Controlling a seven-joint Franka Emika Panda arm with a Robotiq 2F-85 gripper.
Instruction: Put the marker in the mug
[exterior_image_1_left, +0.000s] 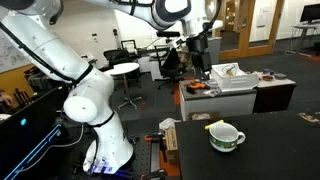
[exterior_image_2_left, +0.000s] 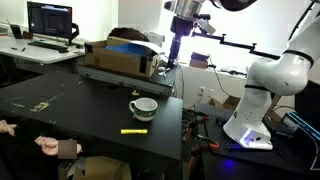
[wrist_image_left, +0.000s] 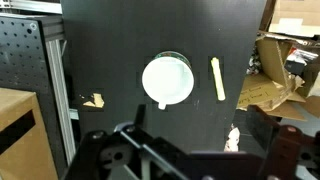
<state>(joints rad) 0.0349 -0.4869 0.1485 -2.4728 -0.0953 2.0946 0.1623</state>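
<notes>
Nearest in an exterior view, your marker (exterior_image_2_left: 134, 131) lies flat on the matte black tabletop (exterior_image_2_left: 60, 110): a short, thin, bright yellow stick just beside the mug (exterior_image_2_left: 143, 108) but apart from it. The mug is wide, low, white, round-rimmed, green-patterned. Well above both, your fingers (wrist_image_left: 268, 140) hang spread wide in the wrist view, gripping nothing.

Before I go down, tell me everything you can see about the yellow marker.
The marker is a short, thin, bright yellow stick, plastic by the look; its cap and tip are too small to tell apart. It lies flat on the black table, beside the white mug, not inside it. In the wrist view the marker lies clear of the mug's rim. Only the table touches it.
</notes>
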